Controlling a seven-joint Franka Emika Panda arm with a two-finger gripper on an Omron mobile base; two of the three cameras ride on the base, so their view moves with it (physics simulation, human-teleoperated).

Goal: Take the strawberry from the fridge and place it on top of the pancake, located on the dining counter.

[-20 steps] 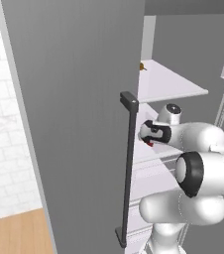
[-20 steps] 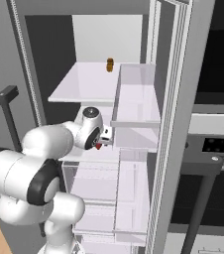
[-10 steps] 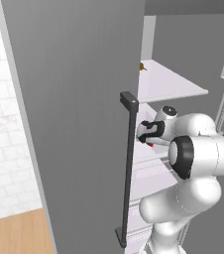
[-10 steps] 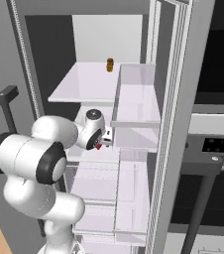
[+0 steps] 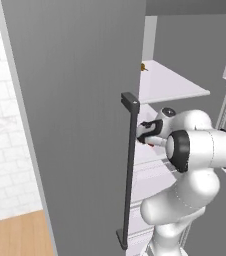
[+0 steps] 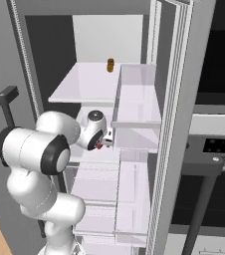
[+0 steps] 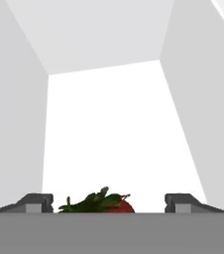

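The strawberry (image 7: 116, 206), red with green leaves, lies on a white shelf inside the open fridge (image 6: 92, 84). My gripper (image 7: 109, 202) straddles it. The two fingertips (image 7: 34, 202) stand wide apart, with a gap on each side of the berry, so the gripper is open. From the right base view my gripper (image 6: 104, 142) reaches into the middle shelf, and a red speck of the strawberry (image 6: 100, 146) shows at its tip. In the left base view my gripper (image 5: 145, 132) sits just behind the fridge door (image 5: 75, 125). The pancake and the dining counter are out of view.
A small brown-and-orange item (image 6: 110, 65) stands on the shelf above. The door's dark bar handle (image 5: 129, 170) is close to my hand on the left. Clear door bins (image 6: 134, 99) hang to the right. Black wall ovens (image 6: 219, 149) stand beyond them.
My arm's elbow and upper links have swung round while the hand stayed at the middle shelf by the strawberry. Nothing in the fridge has moved.
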